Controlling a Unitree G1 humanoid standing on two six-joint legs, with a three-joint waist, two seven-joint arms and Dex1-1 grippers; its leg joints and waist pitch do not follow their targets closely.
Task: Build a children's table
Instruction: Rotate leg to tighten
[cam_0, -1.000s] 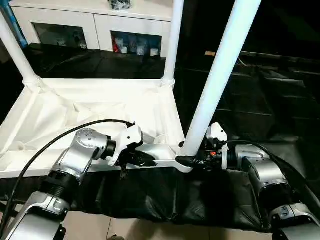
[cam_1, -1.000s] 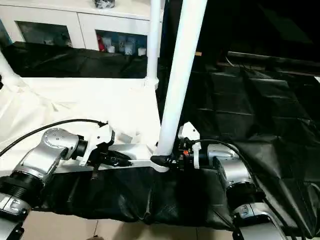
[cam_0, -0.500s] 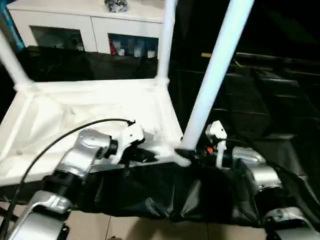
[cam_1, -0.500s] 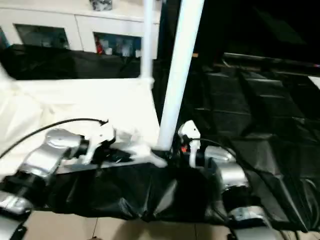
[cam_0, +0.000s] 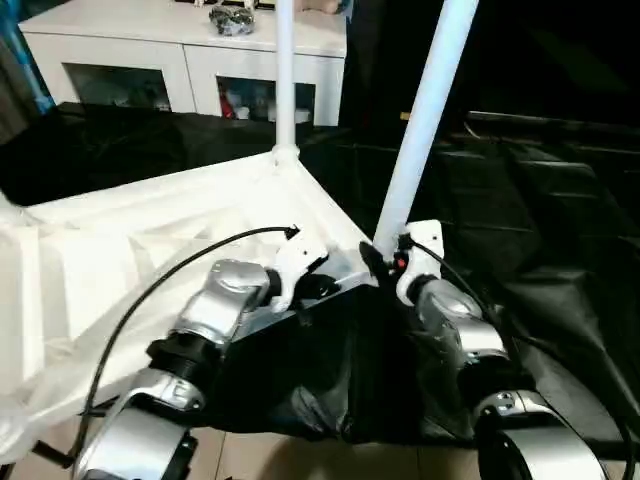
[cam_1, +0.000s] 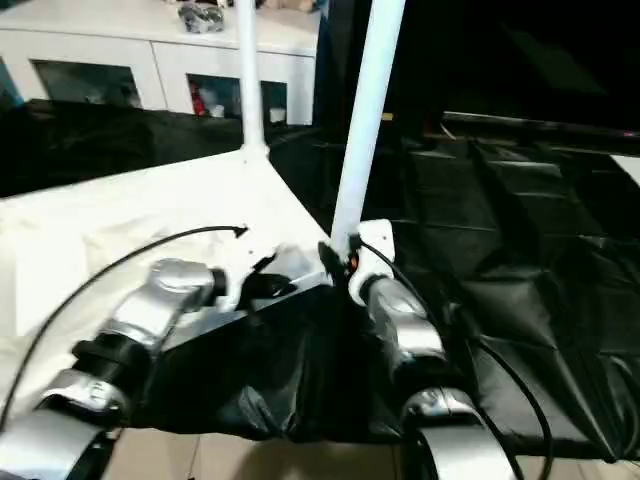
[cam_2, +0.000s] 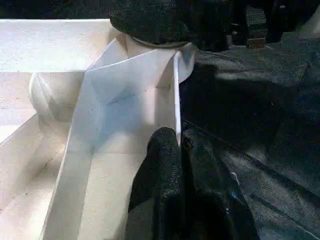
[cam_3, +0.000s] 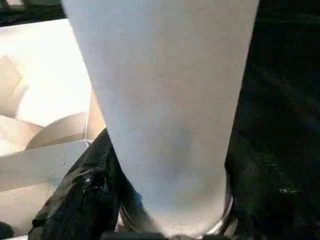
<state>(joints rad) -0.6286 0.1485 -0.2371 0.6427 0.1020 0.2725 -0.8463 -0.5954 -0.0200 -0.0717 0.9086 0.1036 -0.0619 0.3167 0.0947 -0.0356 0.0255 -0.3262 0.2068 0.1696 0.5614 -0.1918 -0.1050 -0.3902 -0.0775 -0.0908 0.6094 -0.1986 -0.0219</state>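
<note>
Children's table (cam_0: 150, 230) lies upturned on black cloth (cam_0: 540, 230), white cabinet (cam_0: 190, 55) behind; left gripper (cam_2: 176, 150) pinches its rim, right gripper (cam_0: 385, 262) clamps a leg (cam_0: 420, 120).

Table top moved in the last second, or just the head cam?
Yes. The table top has turned: its far leg, earlier at the white cabinet's right edge, now stands left of it, before the right door.

Smooth white plastic table top (cam_0: 150, 230) and legs (cam_0: 425, 110), on a creased, slightly shiny black sheet (cam_0: 540, 200)
</note>
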